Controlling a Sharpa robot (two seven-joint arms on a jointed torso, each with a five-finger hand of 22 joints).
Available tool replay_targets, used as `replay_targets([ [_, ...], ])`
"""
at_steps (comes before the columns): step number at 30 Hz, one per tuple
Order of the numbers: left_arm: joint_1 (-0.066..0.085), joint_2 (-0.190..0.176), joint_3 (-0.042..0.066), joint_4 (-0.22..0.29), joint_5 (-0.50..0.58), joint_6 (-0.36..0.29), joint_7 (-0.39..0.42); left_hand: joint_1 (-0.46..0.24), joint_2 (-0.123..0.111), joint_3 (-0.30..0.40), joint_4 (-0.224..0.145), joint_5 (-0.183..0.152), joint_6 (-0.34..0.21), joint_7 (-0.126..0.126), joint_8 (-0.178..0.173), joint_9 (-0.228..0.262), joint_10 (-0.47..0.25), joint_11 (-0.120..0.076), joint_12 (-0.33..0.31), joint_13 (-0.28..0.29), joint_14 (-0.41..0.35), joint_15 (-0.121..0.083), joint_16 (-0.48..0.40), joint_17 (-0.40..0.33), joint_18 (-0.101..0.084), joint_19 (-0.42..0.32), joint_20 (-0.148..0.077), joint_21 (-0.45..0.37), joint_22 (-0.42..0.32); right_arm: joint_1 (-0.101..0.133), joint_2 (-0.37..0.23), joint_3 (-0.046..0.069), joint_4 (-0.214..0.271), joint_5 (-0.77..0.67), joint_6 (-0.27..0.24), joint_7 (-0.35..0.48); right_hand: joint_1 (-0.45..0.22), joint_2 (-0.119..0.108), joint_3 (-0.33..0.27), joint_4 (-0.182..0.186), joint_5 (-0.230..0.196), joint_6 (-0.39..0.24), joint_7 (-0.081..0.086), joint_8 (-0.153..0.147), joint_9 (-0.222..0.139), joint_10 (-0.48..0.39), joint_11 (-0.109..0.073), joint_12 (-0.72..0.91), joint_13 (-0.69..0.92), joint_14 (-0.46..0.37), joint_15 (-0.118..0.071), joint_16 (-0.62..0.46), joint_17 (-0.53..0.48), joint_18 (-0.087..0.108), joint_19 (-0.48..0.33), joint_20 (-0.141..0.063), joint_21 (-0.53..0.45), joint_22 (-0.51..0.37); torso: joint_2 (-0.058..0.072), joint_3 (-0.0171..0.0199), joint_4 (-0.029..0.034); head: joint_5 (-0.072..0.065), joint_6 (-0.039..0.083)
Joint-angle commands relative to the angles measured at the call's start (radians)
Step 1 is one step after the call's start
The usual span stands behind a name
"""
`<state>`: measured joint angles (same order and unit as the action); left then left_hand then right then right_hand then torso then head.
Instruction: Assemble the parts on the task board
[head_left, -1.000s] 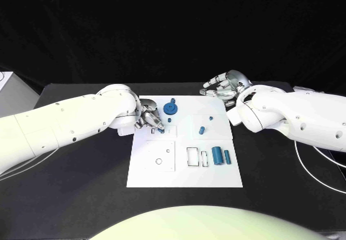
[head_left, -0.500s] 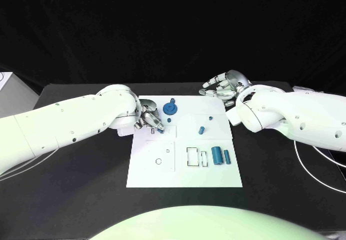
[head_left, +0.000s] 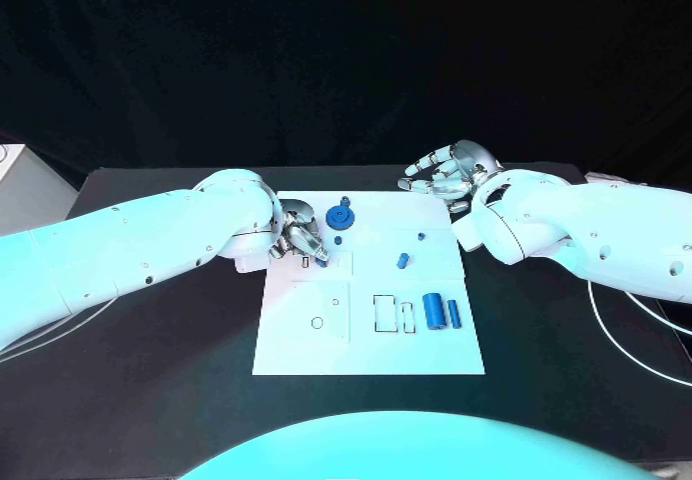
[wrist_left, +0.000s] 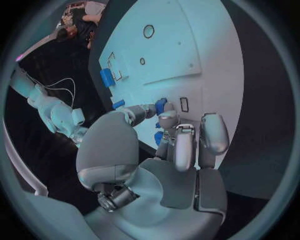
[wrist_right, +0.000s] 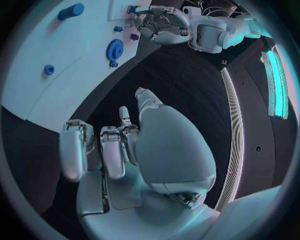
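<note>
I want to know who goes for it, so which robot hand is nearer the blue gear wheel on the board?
Left. The left robot hand sits over the task board right beside the gear wheel; the right robot hand hovers off the board's far right corner, farther away.

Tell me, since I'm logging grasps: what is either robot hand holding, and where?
Left robot hand pinches a small blue part at its fingertips; exact spot unclear. Right robot hand holds nothing.

Black tabletop (head_left: 159, 380) under my work area. White cables (head_left: 642, 330) trail across its right side, a white box (head_left: 22, 185) at far left edge.
</note>
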<state>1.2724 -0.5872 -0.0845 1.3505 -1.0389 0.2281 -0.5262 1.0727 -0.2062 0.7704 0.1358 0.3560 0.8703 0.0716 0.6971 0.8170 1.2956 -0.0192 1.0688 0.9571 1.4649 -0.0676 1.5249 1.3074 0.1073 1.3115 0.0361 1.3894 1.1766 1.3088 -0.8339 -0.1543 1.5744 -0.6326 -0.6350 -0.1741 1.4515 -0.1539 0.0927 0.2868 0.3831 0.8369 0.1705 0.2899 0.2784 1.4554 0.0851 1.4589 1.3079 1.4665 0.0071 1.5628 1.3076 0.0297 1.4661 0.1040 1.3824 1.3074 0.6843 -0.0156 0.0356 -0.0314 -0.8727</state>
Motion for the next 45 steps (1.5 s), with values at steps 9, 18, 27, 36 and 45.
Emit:
replay_targets([
  [9,-0.003,0.007,-0.002,-0.004,-0.002,0.007,0.000,0.001,0.009,0.186,-0.192,0.004,0.022,-0.013,0.002,0.001,0.008,0.001,0.003,0.000,0.086,-0.009,0.006,0.194,-0.019,0.006,-0.001,0.004,0.001,0.000,-0.001,0.000,0.002,-0.010,0.014,0.004,-0.012,0.001,0.005,0.001,-0.001,-0.006,0.000,0.006,0.000,-0.009,0.001,-0.003,0.138,0.096,0.004,-0.006,0.236,0.015,0.018,0.009,-0.003,0.159,0.001,-0.0005,-0.0004,-0.003,0.000],
  [18,-0.003,0.007,-0.003,-0.002,-0.004,-0.002,0.001,0.000,0.011,0.186,-0.193,0.006,0.023,-0.013,0.002,0.002,0.007,0.000,0.001,-0.003,0.086,-0.009,0.005,0.193,-0.019,0.006,-0.001,0.004,0.001,0.000,-0.002,0.000,0.003,-0.011,0.015,0.003,-0.017,-0.002,0.012,0.001,0.001,-0.009,0.000,0.013,0.001,-0.009,0.001,-0.003,0.137,0.096,0.004,-0.006,0.235,0.015,0.017,0.010,-0.006,0.158,0.000,-0.0006,0.0002,-0.003,0.000],
  [27,-0.003,0.001,-0.002,0.005,-0.006,-0.009,0.002,0.002,0.013,0.189,-0.195,0.008,0.023,-0.013,0.001,0.003,0.007,0.000,0.001,-0.004,0.086,-0.009,0.005,0.193,-0.019,0.007,-0.001,0.005,0.003,0.000,-0.003,0.000,0.003,-0.011,0.015,0.003,-0.017,-0.002,0.012,0.001,0.001,-0.009,0.000,0.013,0.001,-0.009,0.001,-0.003,0.137,0.096,0.004,-0.006,0.235,0.015,0.017,0.010,-0.006,0.158,-0.001,-0.0004,0.0004,-0.002,0.000],
  [36,-0.004,0.001,-0.002,0.008,-0.011,-0.008,0.001,0.002,0.014,0.189,-0.196,0.010,0.024,-0.014,0.001,0.003,0.007,-0.001,0.000,-0.004,0.087,-0.010,0.007,0.196,-0.020,0.008,-0.001,0.006,0.005,0.000,-0.003,0.000,0.002,-0.011,0.017,0.002,-0.017,-0.002,0.012,0.001,0.001,-0.009,0.000,0.013,0.001,-0.009,0.001,-0.003,0.137,0.096,0.004,-0.006,0.235,0.015,0.017,0.010,-0.006,0.158,-0.001,-0.0008,0.0007,-0.002,0.000],
  [45,-0.007,0.004,-0.003,0.007,-0.020,-0.004,0.000,0.001,0.013,0.189,-0.199,0.015,0.027,-0.014,0.003,0.005,0.011,-0.001,0.005,0.001,0.087,-0.010,0.008,0.197,-0.020,0.010,-0.002,0.007,0.008,0.000,-0.003,0.000,0.002,-0.011,0.019,0.002,-0.017,-0.002,0.012,0.001,0.001,-0.009,0.000,0.013,0.001,-0.009,0.001,-0.003,0.137,0.096,0.004,-0.006,0.235,0.015,0.017,0.010,-0.006,0.158,0.000,-0.0002,-0.0002,-0.002,0.000],
])
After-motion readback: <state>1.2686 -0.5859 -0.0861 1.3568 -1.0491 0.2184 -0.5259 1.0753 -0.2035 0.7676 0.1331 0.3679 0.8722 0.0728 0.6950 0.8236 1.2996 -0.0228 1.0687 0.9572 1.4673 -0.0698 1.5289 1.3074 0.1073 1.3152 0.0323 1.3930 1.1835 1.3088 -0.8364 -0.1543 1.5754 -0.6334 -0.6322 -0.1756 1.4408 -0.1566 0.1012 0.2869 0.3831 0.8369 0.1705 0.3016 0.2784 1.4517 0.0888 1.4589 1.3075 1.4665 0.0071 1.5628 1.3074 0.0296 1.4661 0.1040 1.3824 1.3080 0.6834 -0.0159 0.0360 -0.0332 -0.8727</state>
